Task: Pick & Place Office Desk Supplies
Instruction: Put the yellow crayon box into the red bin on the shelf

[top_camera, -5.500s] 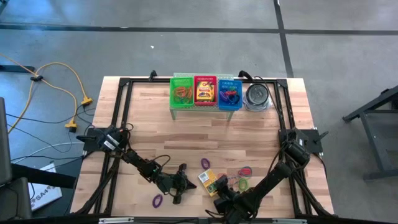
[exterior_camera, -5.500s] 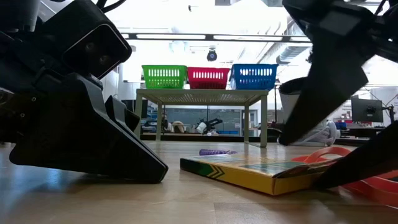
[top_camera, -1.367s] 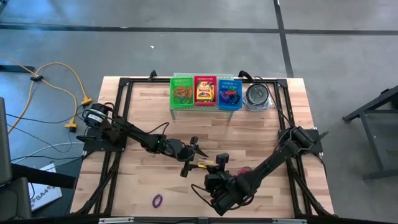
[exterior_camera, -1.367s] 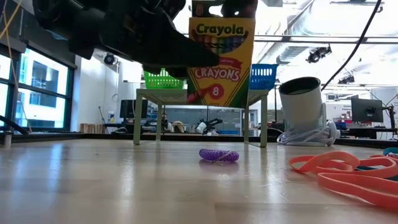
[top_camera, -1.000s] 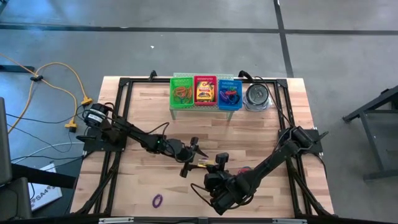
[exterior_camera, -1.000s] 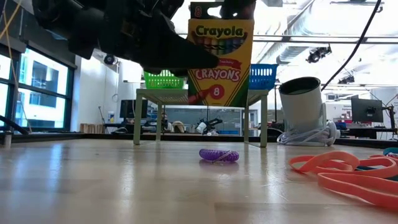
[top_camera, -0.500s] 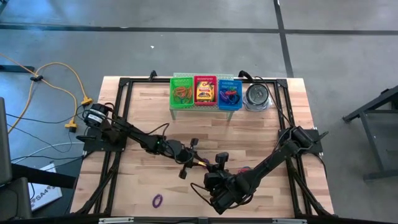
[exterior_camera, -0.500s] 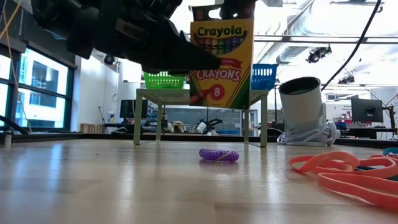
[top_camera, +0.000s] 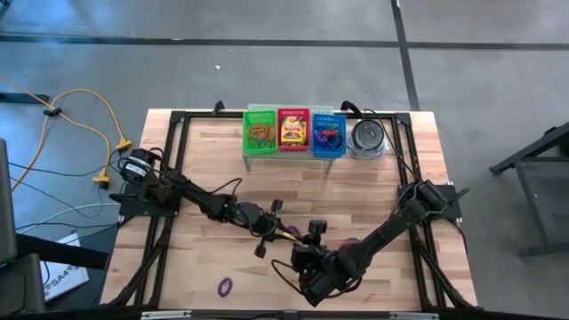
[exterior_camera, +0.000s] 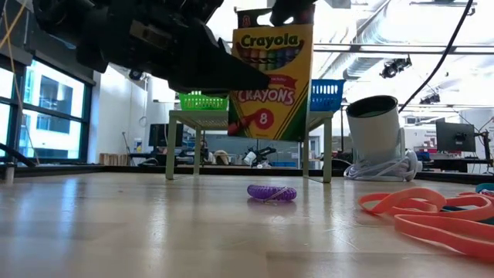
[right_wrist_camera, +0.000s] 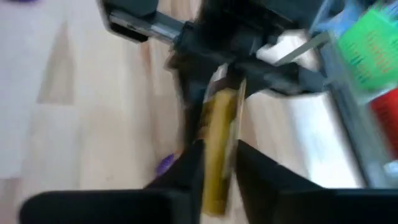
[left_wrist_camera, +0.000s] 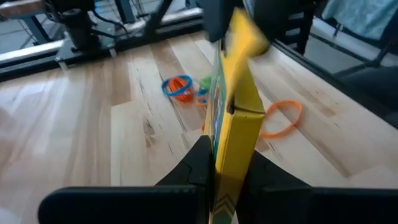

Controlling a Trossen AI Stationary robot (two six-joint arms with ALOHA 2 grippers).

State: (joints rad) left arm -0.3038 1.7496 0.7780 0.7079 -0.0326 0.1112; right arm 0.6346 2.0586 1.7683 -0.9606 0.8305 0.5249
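Left gripper (top_camera: 276, 228) is clamped on the lower part of a Crayola crayon box (exterior_camera: 270, 81), its two dark fingers (left_wrist_camera: 199, 163) pressed against the box's flat faces in the left wrist view. It holds the box upright and lifted clear of the wooden table (top_camera: 204, 160), over the near middle of the table. The right gripper (top_camera: 313, 233) meets the same box from the right side, at its top edge; whether it is gripping or has let go, I cannot tell.

At the far edge of the table stands a low rack carrying three mesh baskets in a row. The green basket (top_camera: 260, 132) on the left holds orange rubber bands, the red basket (top_camera: 293, 132) in the middle holds another crayon box, and the blue basket (top_camera: 328, 133) on the right holds dark loops. A round metal tin (top_camera: 367, 136) sits just right of the rack.

On the table below the raised box lies a purple rubber band (exterior_camera: 272, 192). Orange rubber bands (exterior_camera: 432, 212) lie to its right, nearer the front edge. A second purple band (top_camera: 225, 286) lies alone near the front left, well apart from both grippers.
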